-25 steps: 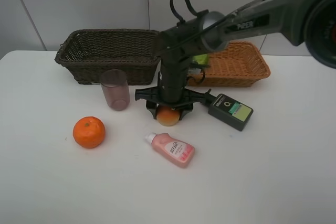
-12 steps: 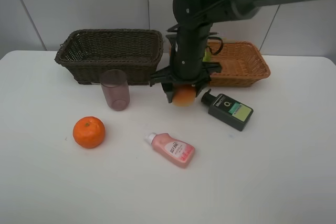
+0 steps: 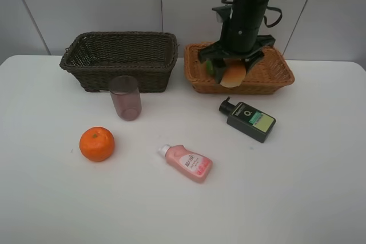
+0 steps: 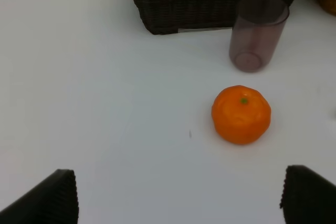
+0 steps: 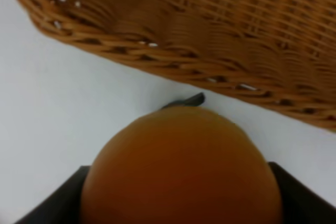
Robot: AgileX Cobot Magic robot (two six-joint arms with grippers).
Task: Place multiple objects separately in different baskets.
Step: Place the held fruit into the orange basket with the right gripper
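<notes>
The right fingers (image 3: 231,64) are squeezed around the peach (image 3: 233,77), up in the air by the front edge of the light basket (image 3: 273,86). The basket's inside lies just behind and below it. The left fingers (image 4: 181,203) are wide open, far off by the orange (image 4: 241,114)

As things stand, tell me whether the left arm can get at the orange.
Probably yes. The left gripper is open and empty, the orange sits alone on bare table ahead of it, and the purple cup stands apart behind.
</notes>
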